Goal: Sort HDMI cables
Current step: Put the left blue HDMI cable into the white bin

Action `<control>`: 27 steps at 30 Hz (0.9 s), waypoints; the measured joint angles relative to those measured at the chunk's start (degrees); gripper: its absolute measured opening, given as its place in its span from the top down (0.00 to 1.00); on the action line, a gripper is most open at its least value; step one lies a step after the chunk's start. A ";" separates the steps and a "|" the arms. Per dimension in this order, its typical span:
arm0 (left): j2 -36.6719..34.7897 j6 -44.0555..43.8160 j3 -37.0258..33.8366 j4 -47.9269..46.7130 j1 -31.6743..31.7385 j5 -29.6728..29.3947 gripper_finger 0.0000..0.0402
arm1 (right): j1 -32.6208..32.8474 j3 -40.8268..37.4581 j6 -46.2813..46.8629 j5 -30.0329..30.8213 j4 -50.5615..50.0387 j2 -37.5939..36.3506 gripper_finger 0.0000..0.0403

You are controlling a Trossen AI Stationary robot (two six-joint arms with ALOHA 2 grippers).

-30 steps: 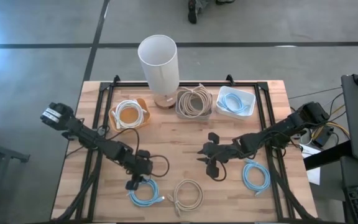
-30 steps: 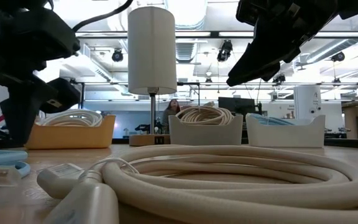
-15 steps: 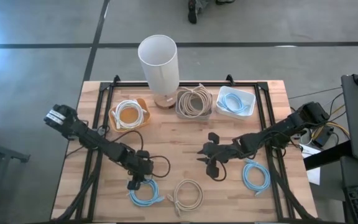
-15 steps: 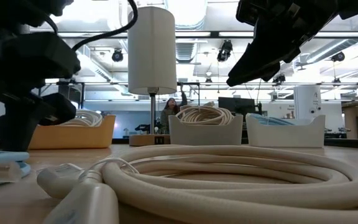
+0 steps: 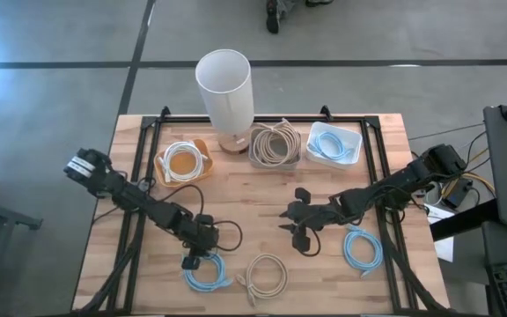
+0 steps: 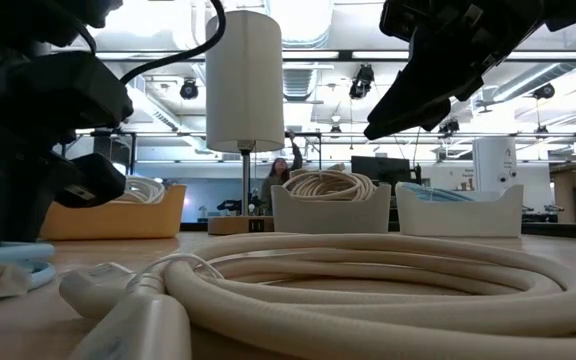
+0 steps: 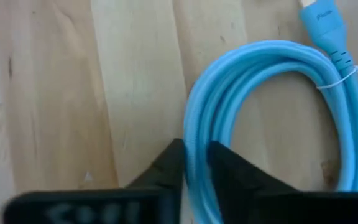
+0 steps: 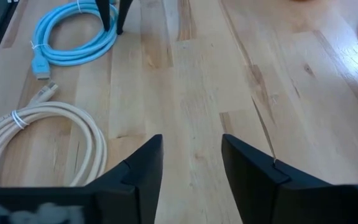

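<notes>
A light blue HDMI cable coil lies flat near the table's near edge, and my left gripper stands on its far-left rim, shut on the strands. A beige coil lies flat just to its right. A second light blue coil lies toward the near right. My right gripper hovers open above bare wood between the beige coil and that right blue coil, touching nothing. My left gripper pinches the rim of the light blue coil between its two fingers, coming from above and pointing down. The fingers stand on either side of the bundled strands, across them. The coil lies flat on the table.
Along the far edge stand an orange tray with a white coil, a grey tray with beige coils and a white tray with a blue coil. A tall white cylinder rises between the orange and grey trays. Bare wood lies mid-table.
My left arm has shifted a little toward the table's right and settled lower onto the light blue coil; in the low view that coil's plug end has moved slightly. My right arm has kept still.
</notes>
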 joint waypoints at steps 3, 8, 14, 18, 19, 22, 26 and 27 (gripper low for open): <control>0.04 0.42 0.29 0.66 -0.04 0.80 0.96 | 0.00 0.00 0.00 0.00 0.01 0.00 0.59; -0.13 2.31 2.83 1.08 -0.03 -3.40 0.97 | -0.02 -0.02 -0.02 0.02 0.45 0.00 0.58; -1.54 11.94 8.03 -1.18 1.36 -15.10 0.98 | 0.00 -0.02 -0.57 0.02 5.36 0.01 0.58; -1.95 18.46 11.55 -2.82 2.64 -29.59 0.97 | -0.02 -0.02 -0.48 0.04 9.44 0.02 0.58; -1.95 20.37 12.29 -2.99 2.84 -33.70 0.97 | -0.02 -0.02 -0.48 0.04 10.35 0.02 0.58; -1.95 25.15 14.40 -3.00 3.08 -45.34 0.97 | -0.02 -0.02 -0.45 0.09 12.42 0.02 0.58; -2.01 29.42 17.44 -2.16 3.18 -52.99 0.97 | -0.02 -0.02 -0.46 1.14 12.76 0.02 0.58; -2.01 29.98 18.05 -2.10 3.18 -53.16 0.97 | 0.00 -0.02 -0.48 2.35 12.76 0.02 0.58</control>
